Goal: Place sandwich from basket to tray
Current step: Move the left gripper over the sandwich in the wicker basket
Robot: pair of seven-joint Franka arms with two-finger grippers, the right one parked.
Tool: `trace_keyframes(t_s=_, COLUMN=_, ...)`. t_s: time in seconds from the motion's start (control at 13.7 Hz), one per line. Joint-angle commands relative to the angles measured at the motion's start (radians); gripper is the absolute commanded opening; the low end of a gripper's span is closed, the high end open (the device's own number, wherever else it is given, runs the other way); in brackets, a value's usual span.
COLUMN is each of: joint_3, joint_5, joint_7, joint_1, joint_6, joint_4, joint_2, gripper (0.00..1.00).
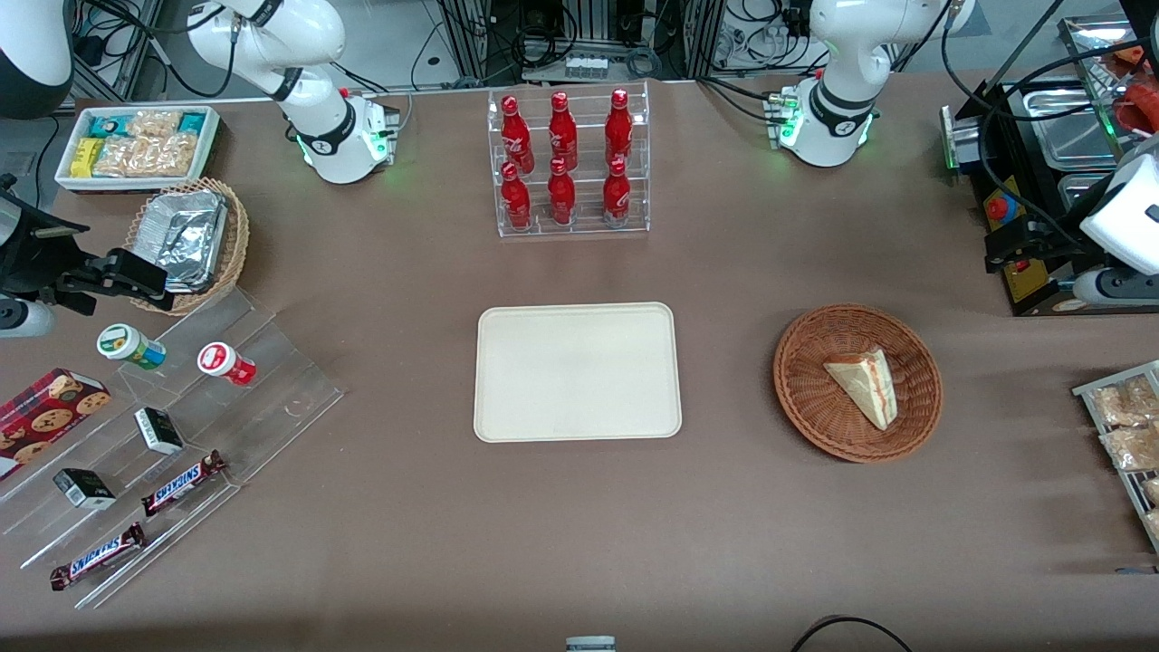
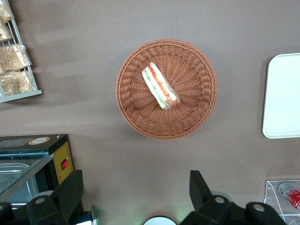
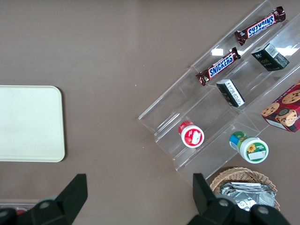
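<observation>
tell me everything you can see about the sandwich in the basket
The sandwich is a triangular wedge of pale bread with red and green filling layers along its cut edge. It lies loose in the round reddish-brown wicker basket, touching only the weave. Nothing grips it: the claw hangs open above the table beside the basket.

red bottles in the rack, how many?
6 red bottles in the clear rack: three on the upper tier, three on the lower. None look hidden. Left pincer hangs open, above the table near the basket.
</observation>
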State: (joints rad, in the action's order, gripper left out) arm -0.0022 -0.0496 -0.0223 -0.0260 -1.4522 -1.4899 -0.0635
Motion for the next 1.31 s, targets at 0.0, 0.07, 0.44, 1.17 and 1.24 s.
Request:
trace_keyframes(t_s=0.0, joint_3=0.042, joint_5=0.014, joint_7=0.004, joint_1=-0.025, joint_6=-0.010, joint_4=-0.012, joint_2=0.013, gripper=1.00)
trace_keyframes(t_s=0.07, joint_3=0.044, joint_5=0.013, joint_7=0.004, joint_1=-0.025, joint_6=-0.014, joint_4=-0.012, joint_2=0.002, gripper=1.00)
trace_keyframes(t_s=0.44, joint_3=0.044, joint_5=0.007, joint_7=0.236, joint_1=-0.034, joint_6=-0.172, joint_4=-0.052, joint_2=-0.137, gripper=1.00)
trace_keyframes(t_s=1.17, joint_3=0.041, joint_5=-0.001, joint_7=0.789, joint_1=-0.110, joint_6=-0.758, joint_4=-0.423, joint_2=-0.269, gripper=1.00)
trace_keyframes(t_s=1.24, joint_3=0.041, joint_5=-0.001, joint_7=0.791, joint_1=-0.112, joint_6=-0.793, joint_4=-0.464, joint_2=-0.263, gripper=1.00)
